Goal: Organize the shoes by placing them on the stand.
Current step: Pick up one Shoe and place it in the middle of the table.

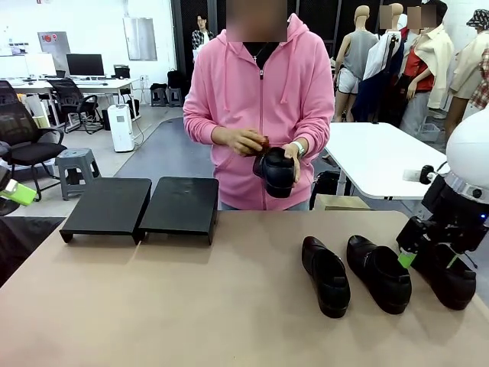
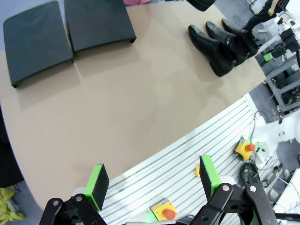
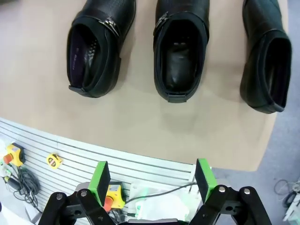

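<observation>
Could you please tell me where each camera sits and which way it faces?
Front view: between the arms, facing across the table at the person holding a shoe; right arm at the edge.
Left wrist view: high over the near edge, looking down at the stand; the open left gripper below.
Right wrist view: looking down at three shoes; the open right gripper below.
Shared: all show the three shoes; front and left wrist share the stand.
</observation>
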Robot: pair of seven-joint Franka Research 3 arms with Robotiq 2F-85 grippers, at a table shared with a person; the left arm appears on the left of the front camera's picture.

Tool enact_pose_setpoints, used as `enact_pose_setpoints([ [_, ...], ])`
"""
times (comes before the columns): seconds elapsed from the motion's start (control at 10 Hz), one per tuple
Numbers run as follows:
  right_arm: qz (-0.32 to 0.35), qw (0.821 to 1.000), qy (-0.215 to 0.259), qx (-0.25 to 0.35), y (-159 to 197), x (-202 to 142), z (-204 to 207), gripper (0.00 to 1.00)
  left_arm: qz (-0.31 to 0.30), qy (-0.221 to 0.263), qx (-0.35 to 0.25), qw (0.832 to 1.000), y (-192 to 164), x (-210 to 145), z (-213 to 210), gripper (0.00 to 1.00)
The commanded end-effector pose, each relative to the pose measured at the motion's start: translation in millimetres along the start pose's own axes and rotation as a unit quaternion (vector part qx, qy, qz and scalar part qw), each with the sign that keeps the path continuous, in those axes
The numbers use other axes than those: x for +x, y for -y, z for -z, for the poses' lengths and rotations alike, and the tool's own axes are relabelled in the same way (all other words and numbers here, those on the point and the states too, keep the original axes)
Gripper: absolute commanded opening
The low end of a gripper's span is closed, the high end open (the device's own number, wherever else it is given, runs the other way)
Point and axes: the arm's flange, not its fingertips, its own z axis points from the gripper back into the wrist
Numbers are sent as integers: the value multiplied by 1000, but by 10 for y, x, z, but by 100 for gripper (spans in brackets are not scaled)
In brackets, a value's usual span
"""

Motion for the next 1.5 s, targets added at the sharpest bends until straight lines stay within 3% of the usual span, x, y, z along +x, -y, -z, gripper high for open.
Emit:
enact_pose_setpoints([
  [0.0, 11, 1000, -17, 13, 176, 490, 335, 96, 3, 1, -10, 1000, -13, -1, -19, 100],
  [0.4, 44, 998, -50, 18, 501, 1116, 877, 96, 3, 1, -10, 1000, -13, -1, -19, 100],
  [0.8, 69, 996, -59, -1, 617, 1269, 1162, 96, 3, 1, -10, 1000, -13, -1, -19, 100],
  [0.9, 76, 995, -61, -9, 609, 1284, 1172, 36, 3, 1, -10, 1000, -13, -1, -19, 100],
  [1.0, 75, 995, -70, 0, 598, 1291, 1195, 0, 3, 1, -10, 1000, -13, -1, -19, 100],
  [1.4, 89, 993, -81, 7, 643, 1246, 1245, 0, 3, 1, -10, 1000, -13, -1, -19, 100],
])
